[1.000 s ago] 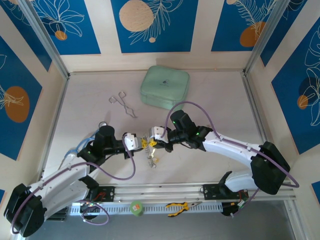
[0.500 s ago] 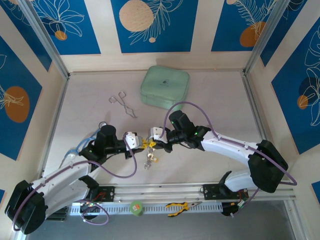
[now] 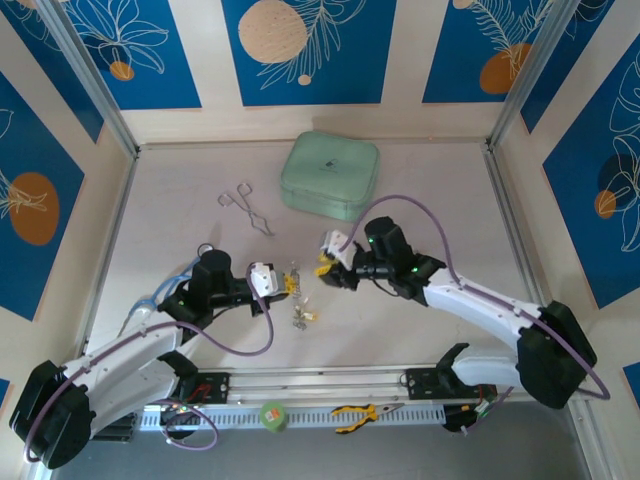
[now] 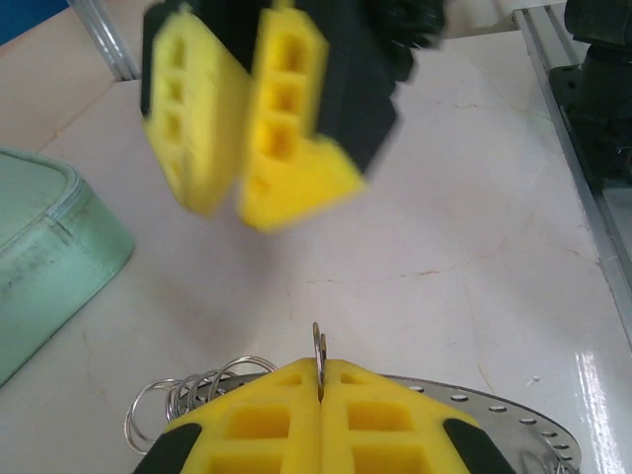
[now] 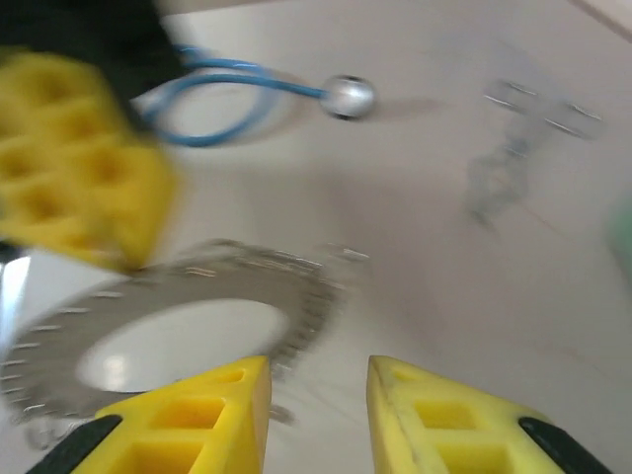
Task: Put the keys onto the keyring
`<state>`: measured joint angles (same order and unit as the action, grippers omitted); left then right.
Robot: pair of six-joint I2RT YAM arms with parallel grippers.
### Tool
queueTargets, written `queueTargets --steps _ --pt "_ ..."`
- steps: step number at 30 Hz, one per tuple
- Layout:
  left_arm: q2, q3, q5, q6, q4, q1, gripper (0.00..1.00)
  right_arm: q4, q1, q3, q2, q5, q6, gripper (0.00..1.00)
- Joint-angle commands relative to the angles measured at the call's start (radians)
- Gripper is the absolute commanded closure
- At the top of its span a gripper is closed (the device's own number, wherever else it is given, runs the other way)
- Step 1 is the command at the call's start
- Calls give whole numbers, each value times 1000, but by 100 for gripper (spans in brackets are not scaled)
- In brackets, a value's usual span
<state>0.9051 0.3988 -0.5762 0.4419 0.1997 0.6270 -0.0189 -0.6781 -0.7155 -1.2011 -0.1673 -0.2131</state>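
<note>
Keyring, large flat silver ring fringed with small metal loops (image 4: 494, 410): just nearside of mint-green zip case (image 3: 330, 175), pinched edge-on in clamped left gripper (image 3: 286, 284); right gripper (image 3: 326, 270) beside it, jaws narrowly parted, empty; advise holding ring level while a key is fetched

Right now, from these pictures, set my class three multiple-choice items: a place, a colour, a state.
1. The green case lies: A at the far side of the table; B at its near edge; C in mid-air.
2. The left pincer pads are: A red; B yellow; C blue.
3. The left pincer is: A wide open; B shut on the keyring; C shut on a cup.
Key: 1A, it sits by the back wall; 2B, yellow foam shows; 3B, it is pinched between closed pads.
</note>
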Motion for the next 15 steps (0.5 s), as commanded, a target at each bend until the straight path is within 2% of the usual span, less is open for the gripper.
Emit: queueTargets --steps 1,2,4,6,9,11,15 --pt "-12 -5 26 -28 65 10 100 210 101 -66 5 402 474 66" --pt "-10 -6 41 -41 69 10 100 340 156 -110 -17 458 593 65" --pt "-1 -2 72 -72 77 10 100 533 254 -186 -73 517 764 73" --pt "9 9 99 -120 76 13 100 632 311 -245 -145 487 751 75" --pt "29 35 134 -159 47 17 100 729 318 -331 -275 545 701 69" --pt "37 48 170 -172 30 22 100 810 323 -404 -369 629 685 66" --pt "33 48 181 -165 23 28 100 858 345 -469 -490 681 635 64"
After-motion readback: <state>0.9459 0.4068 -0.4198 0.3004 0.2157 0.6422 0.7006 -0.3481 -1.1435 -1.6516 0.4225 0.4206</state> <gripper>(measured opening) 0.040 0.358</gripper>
